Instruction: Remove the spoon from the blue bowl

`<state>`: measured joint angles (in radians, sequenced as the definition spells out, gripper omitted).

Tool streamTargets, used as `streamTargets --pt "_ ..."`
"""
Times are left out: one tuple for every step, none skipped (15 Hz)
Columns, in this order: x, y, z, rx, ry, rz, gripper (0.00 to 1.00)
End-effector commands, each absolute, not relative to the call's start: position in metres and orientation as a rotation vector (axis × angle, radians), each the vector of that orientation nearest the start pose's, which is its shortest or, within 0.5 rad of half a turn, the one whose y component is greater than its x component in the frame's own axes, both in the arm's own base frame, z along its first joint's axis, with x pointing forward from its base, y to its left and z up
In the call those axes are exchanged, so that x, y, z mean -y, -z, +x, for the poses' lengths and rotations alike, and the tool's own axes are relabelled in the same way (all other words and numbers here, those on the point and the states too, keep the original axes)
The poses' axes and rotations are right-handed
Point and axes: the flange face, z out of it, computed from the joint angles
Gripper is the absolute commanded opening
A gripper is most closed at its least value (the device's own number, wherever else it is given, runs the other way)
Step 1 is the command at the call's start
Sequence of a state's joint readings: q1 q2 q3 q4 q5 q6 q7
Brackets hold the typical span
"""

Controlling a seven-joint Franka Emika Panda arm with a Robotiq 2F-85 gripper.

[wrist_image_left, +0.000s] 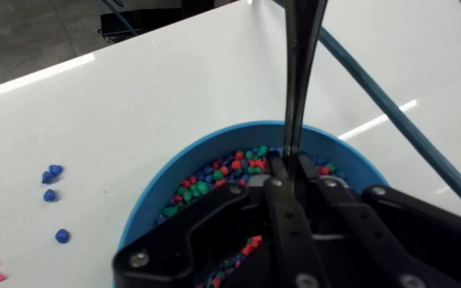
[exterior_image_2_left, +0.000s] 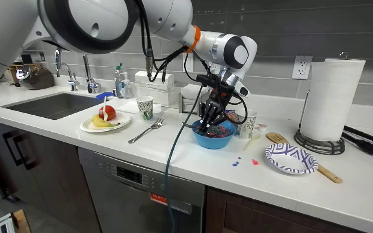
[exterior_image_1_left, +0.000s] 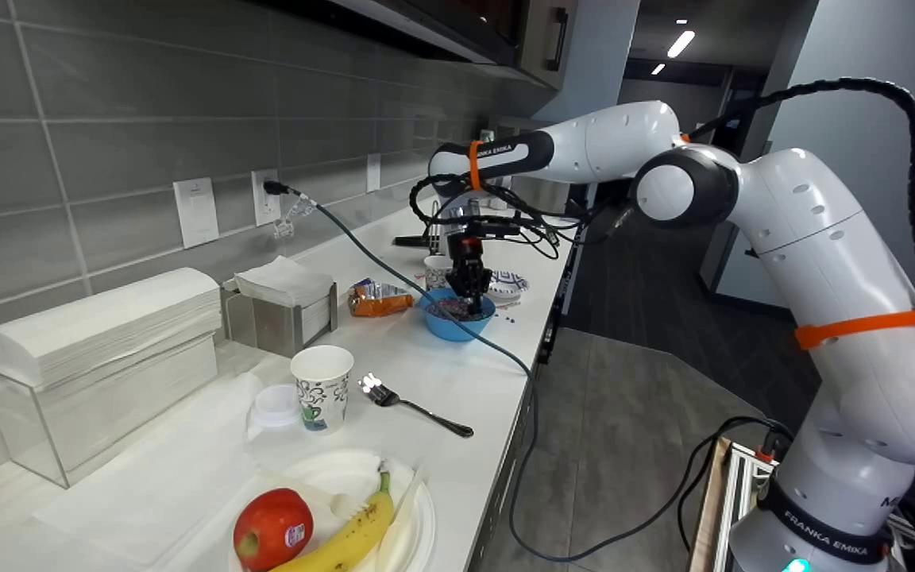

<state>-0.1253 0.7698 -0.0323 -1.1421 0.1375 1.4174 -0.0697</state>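
Note:
The blue bowl (exterior_image_1_left: 456, 327) stands on the counter and also shows in an exterior view (exterior_image_2_left: 213, 143) and in the wrist view (wrist_image_left: 234, 140). It holds small red, green and blue pebbles. The dark spoon's handle (wrist_image_left: 300, 60) rises past the bowl's rim in the wrist view, and shows as a thin line in an exterior view (exterior_image_2_left: 193, 126); its scoop is hidden. My gripper (wrist_image_left: 290, 160) reaches down into the bowl, with its fingertips close on both sides of the handle. It also shows in both exterior views (exterior_image_1_left: 473, 306) (exterior_image_2_left: 205, 128).
A teal cable (exterior_image_2_left: 177, 139) runs beside the bowl and over the counter edge. A paper cup (exterior_image_2_left: 248, 126), pale plastic spoon (exterior_image_2_left: 254, 140) and patterned dish (exterior_image_2_left: 291, 160) stand nearby. A fork (exterior_image_1_left: 426, 411) and a fruit plate (exterior_image_2_left: 87, 127) lie farther off. Several pebbles (wrist_image_left: 49, 195) lie loose.

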Motion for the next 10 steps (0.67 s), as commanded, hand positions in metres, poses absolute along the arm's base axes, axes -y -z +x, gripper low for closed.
streamTargets --pt "0.092 -0.32 0.692 -0.05 -0.717 -2.802 0.03" --pt "0.094 -0.321 0.692 -0.032 -0.712 -2.789 0.03" --pt "0.095 -0.323 0.691 -0.012 -0.709 -2.768 0.03" --pt "0.098 -0.325 0.691 0.008 -0.696 -2.742 0.03" --pt "0.101 -0.328 0.691 0.02 -0.68 -2.722 0.03" --pt "0.103 -0.33 0.69 0.043 -0.667 -2.696 0.03" --pt "0.106 -0.332 0.69 0.061 -0.653 -2.67 0.03" --pt "0.109 -0.333 0.689 0.081 -0.65 -2.64 0.03" --pt "0.112 -0.334 0.688 0.095 -0.646 -2.615 0.03" --pt "0.114 -0.336 0.687 0.114 -0.644 -2.585 0.03"
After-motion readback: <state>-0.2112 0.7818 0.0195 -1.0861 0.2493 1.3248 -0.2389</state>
